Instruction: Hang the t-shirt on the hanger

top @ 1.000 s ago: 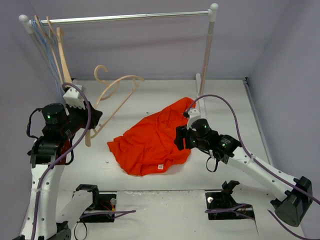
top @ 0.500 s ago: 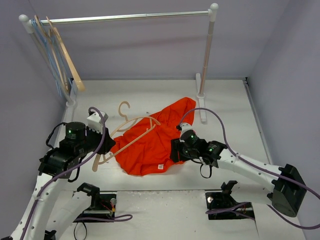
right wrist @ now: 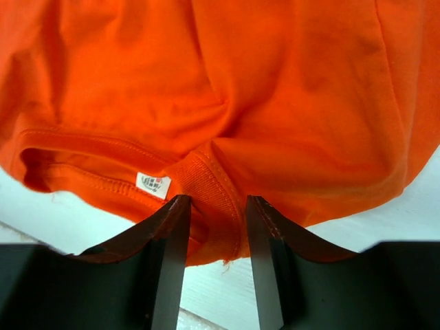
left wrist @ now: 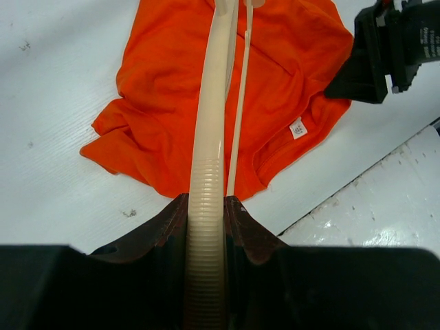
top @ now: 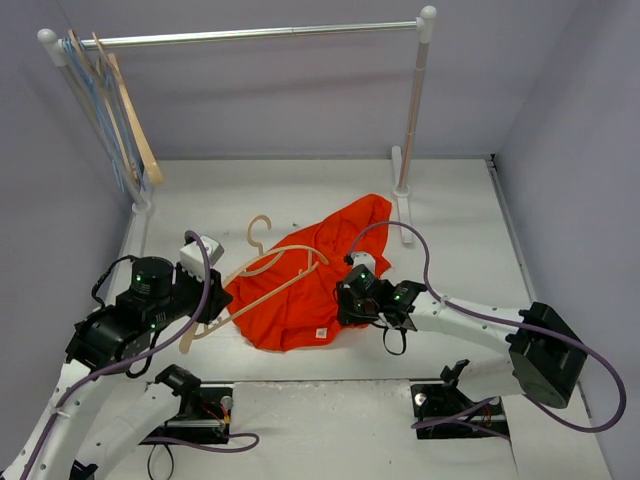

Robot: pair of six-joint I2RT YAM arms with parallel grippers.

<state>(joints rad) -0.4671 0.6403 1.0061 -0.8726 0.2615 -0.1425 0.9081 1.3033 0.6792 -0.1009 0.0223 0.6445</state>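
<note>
The orange-red t-shirt (top: 300, 295) lies crumpled on the white table, its collar and white label (right wrist: 152, 184) toward the near edge. The pale wooden hanger (top: 278, 262) hangs tilted over the shirt's left part, hook (top: 258, 228) pointing away. My left gripper (top: 213, 300) is shut on the ribbed end of one hanger arm (left wrist: 208, 206). My right gripper (top: 346, 300) is low at the shirt's near right edge. In the right wrist view its jaws (right wrist: 214, 203) stand open on either side of the ribbed collar band (right wrist: 212, 180), a gap showing on the right side.
A metal clothes rail (top: 250, 35) spans the back on two posts. Several more hangers (top: 125, 115), wooden and thin blue, hang at its left end. The right post (top: 410, 130) and its foot stand just behind the shirt. Purple walls close in left, right and back.
My left arm has carried the hanger from near the rack down and right, over the shirt. My right gripper has slid left onto the collar and its jaws have narrowed.
</note>
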